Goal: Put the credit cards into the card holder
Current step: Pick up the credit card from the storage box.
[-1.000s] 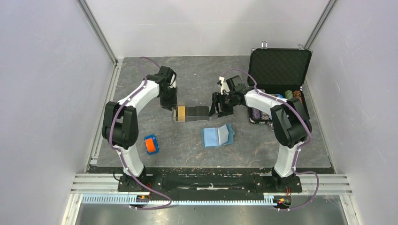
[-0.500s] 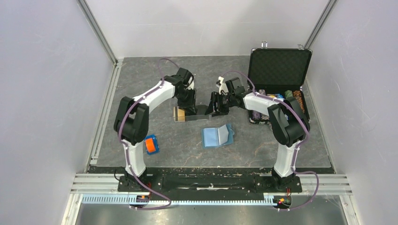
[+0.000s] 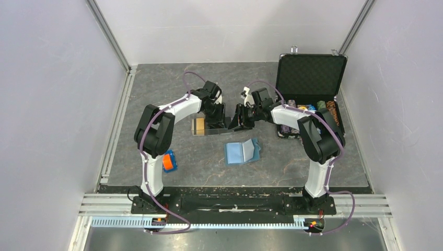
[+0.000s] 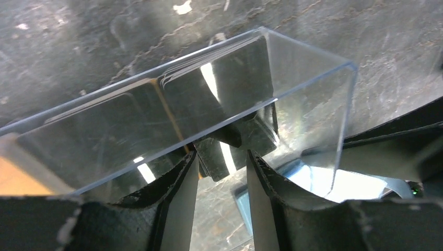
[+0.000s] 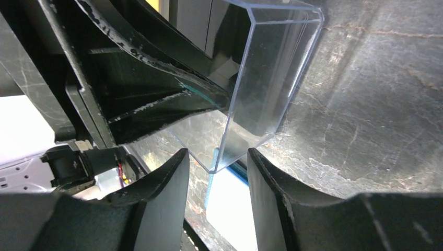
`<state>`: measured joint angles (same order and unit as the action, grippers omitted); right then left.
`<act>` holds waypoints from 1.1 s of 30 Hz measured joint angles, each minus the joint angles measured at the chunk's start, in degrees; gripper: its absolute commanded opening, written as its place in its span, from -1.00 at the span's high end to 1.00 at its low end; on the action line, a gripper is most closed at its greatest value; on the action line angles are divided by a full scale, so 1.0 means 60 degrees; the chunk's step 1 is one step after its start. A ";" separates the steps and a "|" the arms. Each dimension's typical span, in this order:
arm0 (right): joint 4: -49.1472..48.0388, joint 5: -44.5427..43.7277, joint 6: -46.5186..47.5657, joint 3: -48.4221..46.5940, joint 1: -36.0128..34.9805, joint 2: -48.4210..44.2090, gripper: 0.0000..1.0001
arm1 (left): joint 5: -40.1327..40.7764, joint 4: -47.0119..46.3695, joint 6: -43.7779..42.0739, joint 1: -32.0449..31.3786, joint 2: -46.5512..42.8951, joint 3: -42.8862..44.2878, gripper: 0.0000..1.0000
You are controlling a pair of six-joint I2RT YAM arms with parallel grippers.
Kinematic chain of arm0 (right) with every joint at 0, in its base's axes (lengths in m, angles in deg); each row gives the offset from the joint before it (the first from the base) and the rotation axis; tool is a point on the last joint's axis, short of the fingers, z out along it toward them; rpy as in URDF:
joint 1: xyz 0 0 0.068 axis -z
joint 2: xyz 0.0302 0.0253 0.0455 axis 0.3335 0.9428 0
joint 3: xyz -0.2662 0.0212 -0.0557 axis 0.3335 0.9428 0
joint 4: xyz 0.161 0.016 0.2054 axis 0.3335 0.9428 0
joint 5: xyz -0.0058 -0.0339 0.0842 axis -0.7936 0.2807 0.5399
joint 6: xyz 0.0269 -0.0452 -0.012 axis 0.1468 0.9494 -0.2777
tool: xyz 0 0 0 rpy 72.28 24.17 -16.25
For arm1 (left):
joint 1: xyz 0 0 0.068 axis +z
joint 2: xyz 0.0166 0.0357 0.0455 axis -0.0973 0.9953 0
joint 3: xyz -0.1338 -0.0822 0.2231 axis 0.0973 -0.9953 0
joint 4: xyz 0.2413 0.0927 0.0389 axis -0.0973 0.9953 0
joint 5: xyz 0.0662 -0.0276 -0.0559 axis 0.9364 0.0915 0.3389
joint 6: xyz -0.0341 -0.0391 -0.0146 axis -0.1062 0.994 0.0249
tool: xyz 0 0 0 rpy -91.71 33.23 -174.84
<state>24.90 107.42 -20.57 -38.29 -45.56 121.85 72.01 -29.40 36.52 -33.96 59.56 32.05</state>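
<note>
A clear tray (image 3: 210, 127) lies mid-table with orange credit cards (image 3: 198, 125) at its left end and black credit cards (image 4: 230, 78) beside them. My left gripper (image 3: 217, 121) is over the tray's right half. Its jaws (image 4: 222, 157) are open, astride the tray's near wall and a corner of a black card, with gaps on both sides. My right gripper (image 3: 238, 121) is at the tray's right end, open, straddling the end wall's lower corner (image 5: 217, 154) without touching it. The teal card holder (image 3: 242, 151) lies open in front of the tray, apart from both grippers.
An open black chip case (image 3: 311, 78) stands at the back right behind the right arm. An orange-and-blue block (image 3: 167, 161) sits at the front left beside the left arm. Metal rails (image 3: 112, 136) edge the table's left side.
My left arm swung right along the tray from its orange end to its right half and its jaws widened a little. The right gripper's jaws narrowed around the tray's end.
</note>
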 measured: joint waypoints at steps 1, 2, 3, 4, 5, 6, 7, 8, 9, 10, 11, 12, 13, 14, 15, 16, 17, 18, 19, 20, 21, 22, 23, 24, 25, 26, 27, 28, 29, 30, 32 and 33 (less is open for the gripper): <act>-0.0062 0.0025 -0.0033 0.0033 -0.0011 0.0000 0.12 | -0.0095 -0.0091 0.0044 -0.0029 0.0025 -0.0007 0.10; -0.0124 0.0080 -0.0080 0.0073 -0.0011 -0.0011 0.13 | -0.0168 -0.0171 0.0073 -0.0062 0.0036 -0.0011 0.10; -0.0208 0.0131 -0.0127 0.0131 -0.0022 -0.0018 0.13 | -0.0270 -0.0259 0.0080 -0.0098 0.0051 -0.0018 0.11; -0.0266 0.0153 -0.0157 0.0182 -0.0033 -0.0033 0.13 | -0.0288 -0.0313 0.0080 -0.0127 0.0062 -0.0025 0.11; -0.0317 0.0171 -0.0193 0.0229 -0.0033 -0.0055 0.14 | -0.0288 -0.0317 0.0080 -0.0131 0.0062 -0.0040 0.11; -0.0357 0.0160 -0.0226 0.0270 -0.0033 -0.0080 0.13 | -0.0295 -0.0339 0.0084 -0.0127 0.0062 -0.0058 0.10; -0.0393 0.0153 -0.0233 0.0310 -0.0036 -0.0109 0.13 | -0.0317 -0.0364 0.0087 -0.0113 0.0058 -0.0080 0.10; -0.0415 0.0146 -0.0240 0.0331 -0.0036 -0.0131 0.12 | -0.0324 -0.0379 0.0098 -0.0106 0.0047 -0.0098 0.09; -0.0419 0.0138 -0.0237 0.0350 -0.0040 -0.0149 0.10 | -0.0313 -0.0386 0.0102 -0.0106 0.0040 -0.0106 0.08; -0.0423 0.0124 -0.0233 0.0357 -0.0051 -0.0164 0.09 | -0.0299 -0.0386 0.0106 -0.0106 0.0025 -0.0113 0.07; -0.0419 0.0113 -0.0229 0.0357 -0.0055 -0.0168 0.08 | -0.0277 -0.0386 0.0109 -0.0109 0.0007 -0.0117 0.07; -0.0415 0.0106 -0.0229 0.0357 -0.0055 -0.0175 0.06 | -0.0248 -0.0382 0.0106 -0.0120 -0.0011 -0.0127 0.07; -0.0408 0.0113 -0.0229 0.0357 -0.0069 -0.0182 0.04 | -0.0171 -0.0353 0.0106 -0.0142 -0.0029 -0.0135 0.07; -0.0401 0.0117 -0.0222 0.0357 -0.0098 -0.0189 0.01 | -0.0084 -0.0313 0.0106 -0.0164 -0.0051 -0.0135 0.07; -0.0379 0.0117 -0.0215 0.0357 -0.0124 -0.0189 -0.01 | 0.0004 -0.0259 0.0102 -0.0182 -0.0073 -0.0135 0.06; -0.0339 0.0124 -0.0182 0.0353 -0.0160 -0.0197 -0.04 | 0.0102 -0.0208 0.0098 -0.0208 -0.0102 -0.0135 0.06; -0.0266 0.0102 -0.0142 0.0346 -0.0200 -0.0208 -0.07 | 0.0211 -0.0157 0.0095 -0.0226 -0.0113 -0.0135 0.06; -0.0189 0.0098 -0.0102 0.0331 -0.0237 -0.0211 -0.10 | 0.0273 -0.0087 0.0087 -0.0233 -0.0120 -0.0131 0.06; -0.0109 0.0080 -0.0066 0.0310 -0.0255 -0.0211 -0.12 | 0.0331 -0.0029 0.0084 -0.0233 -0.0120 -0.0131 0.06; 0.0000 0.0051 -0.0018 0.0270 -0.0262 -0.0211 -0.13 | 0.0372 0.0015 0.0084 -0.0233 -0.0120 -0.0127 0.06; 0.0102 0.0015 0.0051 0.0215 -0.0284 -0.0211 -0.14 | 0.0415 0.0069 0.0084 -0.0233 -0.0120 -0.0113 0.06; 0.0164 -0.0036 0.0113 0.0168 -0.0302 -0.0215 -0.15 | 0.0455 0.0135 0.0084 -0.0233 -0.0120 -0.0084 0.06; 0.0262 -0.0098 0.0178 0.0106 -0.0310 -0.0215 -0.15 | 0.0503 0.0193 0.0080 -0.0233 -0.0120 -0.0069 0.06; 0.0313 -0.0127 0.0215 0.0066 -0.0310 -0.0215 -0.14 | 0.0572 0.0259 0.0080 -0.0233 -0.0120 -0.0062 0.08; 0.0364 -0.0171 0.0277 0.0025 -0.0306 -0.0215 -0.12 | 0.0597 0.0288 0.0084 -0.0233 -0.0117 -0.0062 0.10; 0.0390 -0.0200 0.0313 0.0004 -0.0306 -0.0215 -0.08 | 0.0623 0.0306 0.0084 -0.0233 -0.0117 -0.0058 0.13; 0.0444 -0.0251 0.0361 -0.0018 -0.0306 -0.0215 -0.03 | 0.0656 0.0324 0.0084 -0.0233 -0.0117 -0.0055 0.18; 0.0492 -0.0280 0.0390 -0.0033 -0.0306 -0.0215 0.03 | 0.0663 0.0350 0.0084 -0.0233 -0.0106 -0.0033 0.22; 0.0506 -0.0306 0.0419 -0.0033 -0.0306 -0.0215 0.10 | 0.0674 0.0364 0.0084 -0.0233 -0.0098 -0.0018 0.29; 0.0528 -0.0328 0.0437 -0.0036 -0.0302 -0.0215 0.16 | 0.0685 0.0386 0.0084 -0.0233 -0.0091 -0.0011 0.37; 0.0583 -0.0350 0.0470 -0.0047 -0.0302 -0.0215 0.28 | 0.0681 0.0437 0.0080 -0.0233 -0.0055 0.0007 0.52; 0.0594 -0.0350 0.0495 -0.0055 -0.0302 -0.0215 0.34 | 0.0641 0.0481 0.0087 -0.0229 -0.0018 0.0051 0.56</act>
<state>28.46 105.32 -17.60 -38.62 -47.38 120.56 75.86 -26.52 37.04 -35.34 59.45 32.36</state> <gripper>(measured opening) 0.400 0.297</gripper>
